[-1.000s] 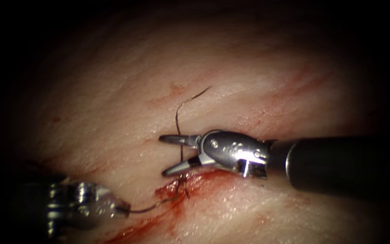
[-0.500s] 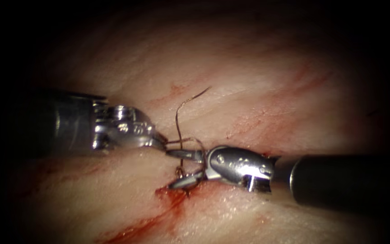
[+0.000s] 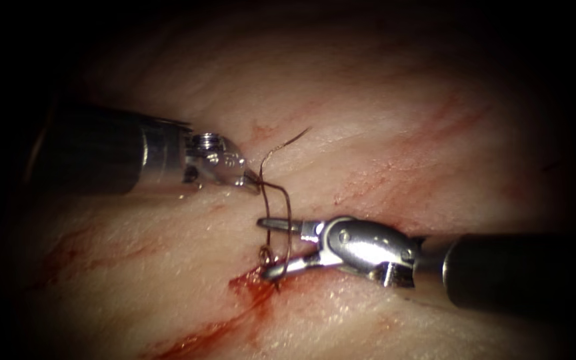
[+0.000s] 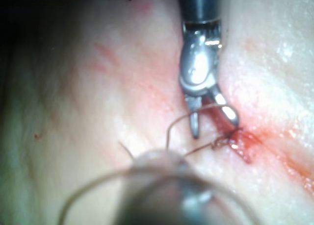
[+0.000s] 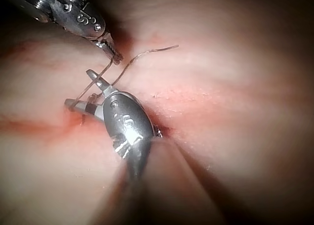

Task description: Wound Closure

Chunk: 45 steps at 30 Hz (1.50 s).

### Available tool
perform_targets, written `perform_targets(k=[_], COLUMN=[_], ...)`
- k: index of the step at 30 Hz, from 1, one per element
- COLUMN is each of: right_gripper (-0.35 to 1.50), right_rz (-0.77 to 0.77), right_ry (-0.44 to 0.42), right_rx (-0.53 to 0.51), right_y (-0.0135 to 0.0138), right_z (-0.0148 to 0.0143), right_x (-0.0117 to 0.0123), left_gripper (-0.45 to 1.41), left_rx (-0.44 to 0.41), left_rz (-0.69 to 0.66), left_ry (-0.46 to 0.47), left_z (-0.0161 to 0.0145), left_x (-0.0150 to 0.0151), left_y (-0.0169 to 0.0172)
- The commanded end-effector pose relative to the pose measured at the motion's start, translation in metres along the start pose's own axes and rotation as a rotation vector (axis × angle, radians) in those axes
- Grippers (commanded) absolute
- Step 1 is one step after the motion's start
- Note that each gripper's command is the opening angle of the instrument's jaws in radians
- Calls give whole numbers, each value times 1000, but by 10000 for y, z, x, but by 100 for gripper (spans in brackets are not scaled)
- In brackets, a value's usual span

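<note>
The pale pink, glistening slab of pork tissue (image 3: 381,113) carries a short cut (image 3: 255,287) edged with red fluid (image 3: 201,333) that trails away down and to the left in the endoscope view.

The left arm's silver pincer (image 3: 253,180) comes in from the left on a dark shaft and lies above and to the left of the cut. Its jaws are closed tight on a thin dark strand of thread (image 3: 281,213). From that grip the thread drops in a narrow loop down to the cut, where a small curl of it sits at the wound's upper end. A loose tail of the thread (image 3: 288,141) arcs up and to the right from the pincer tip and lies free on the tissue.

The right arm's silver pincer (image 3: 265,247) reaches in from the right on a dark shaft, just beside the cut's upper end. Its jaws stand wide apart, one above and one below, and the thread loop passes through the gap between them. They hold nothing.

The right wrist view shows the same spread jaws (image 5: 81,90) with the thread (image 5: 98,80) crossing them, and the left pincer (image 5: 114,52) pinching the strand just beyond.

I cannot make out a needle in any view.
</note>
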Motion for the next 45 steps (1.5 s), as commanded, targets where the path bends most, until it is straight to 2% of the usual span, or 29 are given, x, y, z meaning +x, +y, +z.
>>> perform_targets(k=[1, 8, 13, 17, 20, 21, 22, 23, 27, 33, 35, 40, 45], right_gripper=[94, 94, 94, 94, 94, 94, 94, 96, 98, 98, 98, 98, 98], right_rz=[3, 40, 97, 121, 143, 155, 161, 178, 202, 204, 205, 210, 215], right_ry=[11, 91, 171, 183, 182, 184, 184, 187, 192, 195, 195, 205, 240], right_rx=[-23, -143, -299, -378, -429, -443, -455, -473, -487, -494, -496, -496, -530], right_y=[-1, 5, 11, 11, 13, 13, 14, 16, 20, 25, 26, 25, 25], right_z=[10, 15, 8, 8, 7, 7, 8, 9, 13, 19, 20, 19, 17], right_x=[-9, -13, -10, -9, -8, -7, -6, -4, 1, 5, 6, 13, 25], left_gripper=[-45, -45, -45, -45, 4, 9, 22, 49, 73, 83, 83, 64, 19], left_rx=[-1, 1, 9, 15, 19, 22, 23, 23, 21, 13, 10, 14, 22], left_rz=[5, 9, 11, 12, 12, 6, 1, -15, -27, -48, -54, -76, -88], left_ry=[2, -2, 17, 27, 34, 36, 39, 39, 39, 41, 42, 45, 36], left_z=[12, 19, 18, 18, 17, 17, 16, 13, 9, 1, -1, 2, 13], left_x=[-1, -4, -5, -5, -6, -7, -8, -11, -18, -33, -39, -59, -76], left_y=[0, 6, 17, 25, 32, 35, 37, 43, 53, 63, 62, 57, 49])
